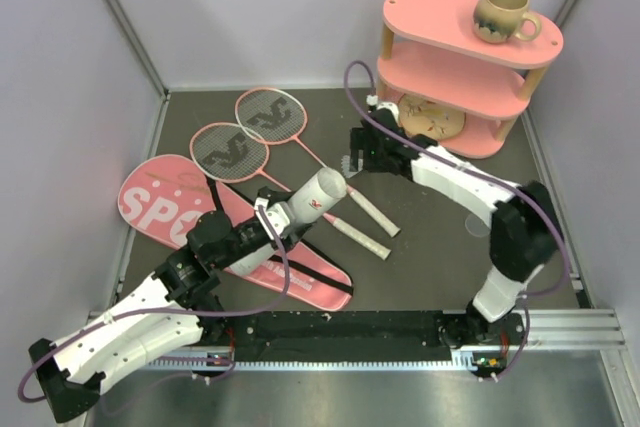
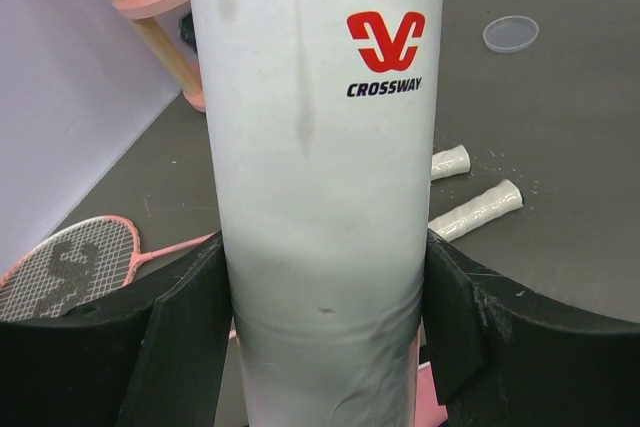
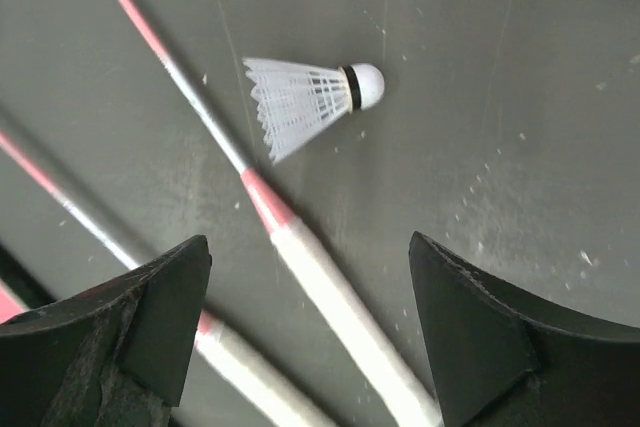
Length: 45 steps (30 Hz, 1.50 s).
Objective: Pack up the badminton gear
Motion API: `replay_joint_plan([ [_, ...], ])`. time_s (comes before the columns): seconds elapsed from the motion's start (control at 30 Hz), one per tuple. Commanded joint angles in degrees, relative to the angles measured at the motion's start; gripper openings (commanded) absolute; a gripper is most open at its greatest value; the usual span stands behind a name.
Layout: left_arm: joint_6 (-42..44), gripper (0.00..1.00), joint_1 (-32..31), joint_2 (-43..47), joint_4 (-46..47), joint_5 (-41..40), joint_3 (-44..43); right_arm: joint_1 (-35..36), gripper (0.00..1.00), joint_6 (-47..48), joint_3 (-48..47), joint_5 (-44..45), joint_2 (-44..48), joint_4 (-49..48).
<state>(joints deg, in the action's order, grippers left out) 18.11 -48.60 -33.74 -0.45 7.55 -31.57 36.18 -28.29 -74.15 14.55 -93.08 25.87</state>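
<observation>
The long white tube [image 1: 305, 205] sits tilted over the near-left part of the desk, its far end pointing toward the middle. The left gripper [image 1: 262, 230] is clamped on its lower part, both fingers [image 2: 190, 332] pressed against its sides. Under it the pink bag [image 1: 165, 202] lies flat, running from the left edge toward the near edge, with the black strap [image 1: 320, 280] across it. The farther racket [image 1: 270, 114] and the nearer racket [image 1: 229, 150] lie side by side, heads toward the far-left corner and white handles toward the middle. A shuttlecock [image 3: 310, 102] rests on its side just beside one shaft. The right gripper [image 3: 305, 257] hangs above it, probably not touching, jaws spread wide and empty.
</observation>
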Motion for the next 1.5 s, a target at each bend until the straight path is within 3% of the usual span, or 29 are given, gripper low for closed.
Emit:
replay_joint_plan([
  [0.0, 0.2, 0.09, -0.2, 1.0, 3.9, -1.0, -0.2, -0.2, 0.77, 3.3, -9.3, 0.3, -9.0, -1.3],
  [0.2, 0.3, 0.09, -0.2, 0.6, 4.0, -0.8, -0.2, -0.3, 0.7, 5.4, -17.2, 1.1, -21.3, -1.5],
  [0.4, 0.4, 0.09, -0.3, 0.7, 4.1, -1.2, 0.0, -0.3, 0.59, 4.9, -20.8, 7.3, -26.3, -1.0],
  [0.5, 0.4, 0.09, -0.3, 0.6, 4.2, -1.2, 0.1, -0.2, 0.51, 5.1, -20.8, 9.9, -27.2, -0.8],
  [0.57, 0.4, 0.09, -0.3, 0.6, 4.2, -0.9, 0.1, -0.2, 0.33, 5.9, -20.9, 11.2, -27.5, -0.8],
  [0.63, 0.4, 0.09, -0.3, 0.4, 4.2, -0.7, 0.0, -0.3, 0.13, 6.5, -21.1, 12.3, -27.4, -0.5],
  [0.7, 0.3, 0.09, -0.4, 0.4, 4.2, -0.9, 0.1, -0.3, 0.03, 7.3, -20.9, 12.7, -25.7, 0.4],
  [0.9, 0.3, 0.09, -0.4, 0.4, 4.2, -0.4, -0.1, -0.4, 0.0, 8.5, -12.6, 10.6, -9.2, 0.8],
  [1.1, 0.1, 0.09, -0.3, 0.5, 4.0, 0.4, -0.3, -3.5, 0.0, 5.9, 0.0, -9.6, 12.9, 1.4],
  [1.23, -0.3, 0.09, -0.3, 0.6, 4.0, 1.5, -0.4, -8.9, 0.0, 4.7, 3.9, -33.7, 26.6, 2.7],
  [1.4, -0.8, 0.09, -0.3, 0.3, 3.9, 5.5, -0.5, -10.1, 0.0, 4.7, 2.5, -45.5, 34.5, 6.6],
  [1.47, -0.8, 0.09, -0.4, 0.2, 3.8, 7.0, -0.5, -10.2, 0.0, 3.9, 0.7, -56.2, 34.5, 6.4],
])
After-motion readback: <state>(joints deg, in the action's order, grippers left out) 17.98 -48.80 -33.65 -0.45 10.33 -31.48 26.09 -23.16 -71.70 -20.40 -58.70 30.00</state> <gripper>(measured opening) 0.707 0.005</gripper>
